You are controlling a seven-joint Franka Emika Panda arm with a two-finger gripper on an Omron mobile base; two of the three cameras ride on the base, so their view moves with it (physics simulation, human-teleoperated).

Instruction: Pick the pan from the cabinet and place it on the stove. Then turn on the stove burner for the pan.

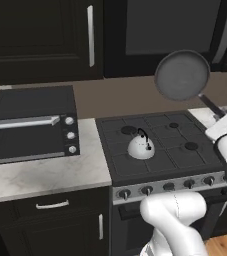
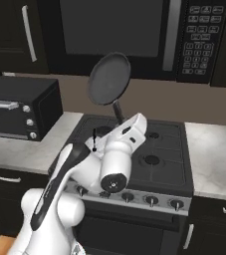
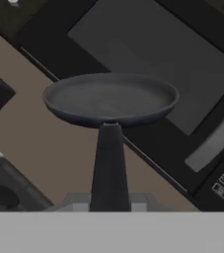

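- the gripper [image 2: 120,121] is closed on the black handle of the pan [image 1: 182,75], holding it up in the air above the stove [image 1: 157,150].
- the pan is tilted steeply, its open face turned toward the base cameras; in the right base view the pan [image 2: 109,78] sits in front of the microwave [image 2: 134,30] door, handle slanting down to the hand.
- in the hand view the pan [image 3: 110,99] is seen along its handle, dish empty, with the microwave door and keypad behind it.
- nothing touches the pan but the gripper; it is well clear of the grates.
- a white kettle [image 1: 141,145] stands on the left half of the stove, near the front-left burner.
- the burners on the right half are bare; one burner [image 1: 190,146] is at front right.
- a row of knobs [image 1: 168,186] runs along the stove front.
- a toaster oven [image 1: 32,122] sits on the counter [image 1: 45,175] left of the stove.
- the cabinet [image 1: 40,35] above the toaster oven has its door shut, silver handle upright.
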